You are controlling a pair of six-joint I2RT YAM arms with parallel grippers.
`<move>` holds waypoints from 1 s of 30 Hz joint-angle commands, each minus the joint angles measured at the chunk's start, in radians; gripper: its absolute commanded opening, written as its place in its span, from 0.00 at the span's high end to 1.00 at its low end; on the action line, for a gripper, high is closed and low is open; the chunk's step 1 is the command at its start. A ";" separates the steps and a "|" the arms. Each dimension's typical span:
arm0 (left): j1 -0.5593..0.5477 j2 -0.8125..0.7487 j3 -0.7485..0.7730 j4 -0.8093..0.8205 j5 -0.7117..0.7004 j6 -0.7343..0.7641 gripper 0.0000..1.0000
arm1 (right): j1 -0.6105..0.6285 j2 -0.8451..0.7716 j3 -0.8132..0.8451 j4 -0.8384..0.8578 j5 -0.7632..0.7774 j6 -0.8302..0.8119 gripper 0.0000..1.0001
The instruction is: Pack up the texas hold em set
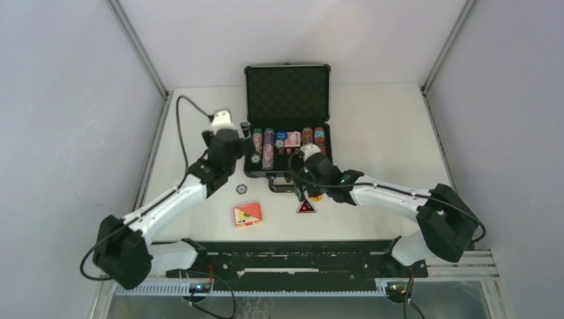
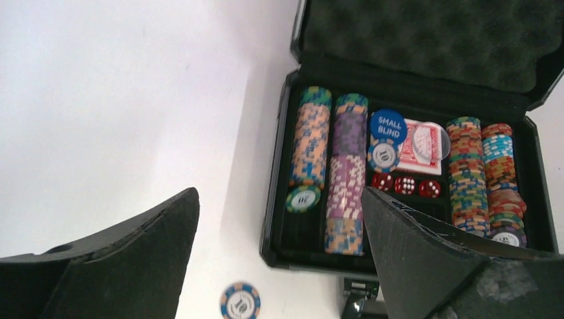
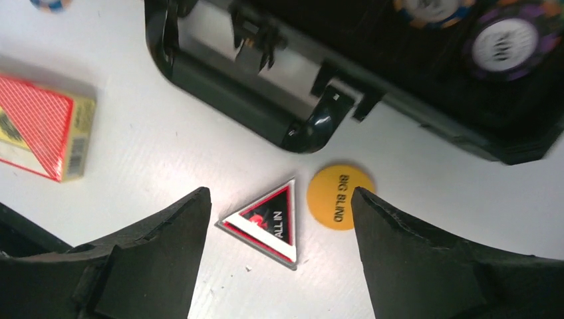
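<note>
The black briefcase point(image 1: 287, 163) lies open on the table with its foam lid point(image 2: 425, 40) upright. Rows of poker chips point(image 2: 348, 173), red dice point(image 2: 406, 186), a red card box point(image 2: 420, 145) and a blue small-blind button point(image 2: 388, 126) sit inside. A green chip point(image 2: 303, 198) lies flat in the left slot. My left gripper point(image 2: 279, 193) hangs open and empty above the case's front-left corner. My right gripper point(image 3: 281, 193) is open and low over the table, straddling the triangular all-in button point(image 3: 266, 222), with the yellow big-blind button point(image 3: 340, 197) by its right finger.
A loose blue chip point(image 2: 240, 302) lies on the table point(image 1: 372, 133) just in front of the case. A second red card box point(image 1: 247, 214) sits nearer the arm bases. The case handle point(image 3: 246, 86) juts toward the right gripper. Grey walls close in both sides.
</note>
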 commanded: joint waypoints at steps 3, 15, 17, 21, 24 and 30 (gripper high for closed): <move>0.002 -0.230 -0.259 0.075 -0.055 -0.292 0.07 | 0.092 0.089 0.032 -0.030 0.020 0.060 0.14; 0.080 -0.511 -0.476 -0.176 -0.180 -0.590 0.10 | 0.327 0.319 0.389 -0.077 0.065 0.034 0.12; 0.117 -0.557 -0.524 -0.202 -0.168 -0.637 0.11 | 0.350 0.376 0.472 -0.089 0.054 0.035 0.12; 0.165 -0.697 -0.605 -0.274 -0.179 -0.717 0.13 | 0.375 0.487 0.588 -0.093 0.007 0.017 0.11; 0.170 -0.805 -0.655 -0.307 -0.178 -0.728 0.14 | 0.373 0.548 0.630 -0.074 0.006 -0.022 0.15; 0.171 -0.916 -0.694 -0.360 -0.183 -0.717 0.14 | 0.282 0.597 0.655 -0.038 -0.075 0.048 0.82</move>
